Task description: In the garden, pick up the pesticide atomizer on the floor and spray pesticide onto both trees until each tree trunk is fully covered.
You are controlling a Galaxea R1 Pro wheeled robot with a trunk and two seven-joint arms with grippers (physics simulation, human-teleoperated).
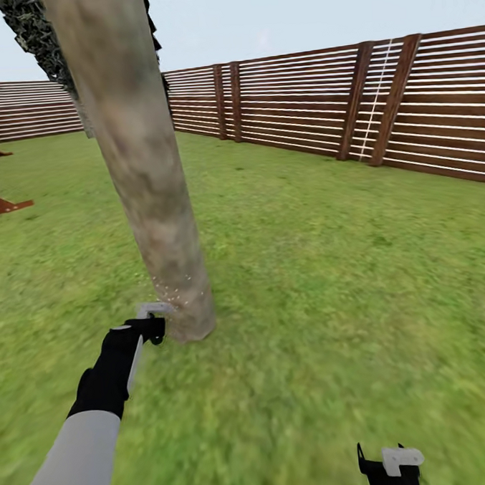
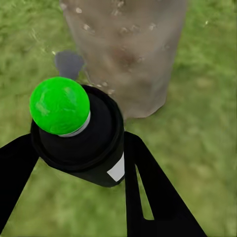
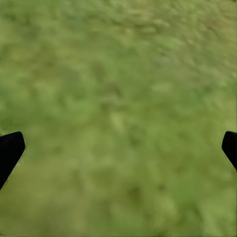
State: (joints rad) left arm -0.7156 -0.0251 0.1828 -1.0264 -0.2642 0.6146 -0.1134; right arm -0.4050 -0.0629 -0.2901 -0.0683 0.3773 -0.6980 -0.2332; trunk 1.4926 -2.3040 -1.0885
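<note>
Atomizer [image 2: 81, 143]: dark cylinder, glossy green dome; trunk [image 1: 141, 177] mottled, white-specked.

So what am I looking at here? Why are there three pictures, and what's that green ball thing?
It's a robot with two arms working in a garden, inside a computer simulation. The big picture comes from a camera on its head: you see grass, a wooden fence and a thick tree trunk.

The other two pictures come from small cameras on the robot's wrists. The left gripper, a two-fingered claw, is shut on a dark spray bottle. The green ball is the bottle's top. It is held close to the bottom of the trunk, where tiny white specks of spray dot the bark.

The right gripper is open and holds nothing. Its camera looks down at grass.
</note>
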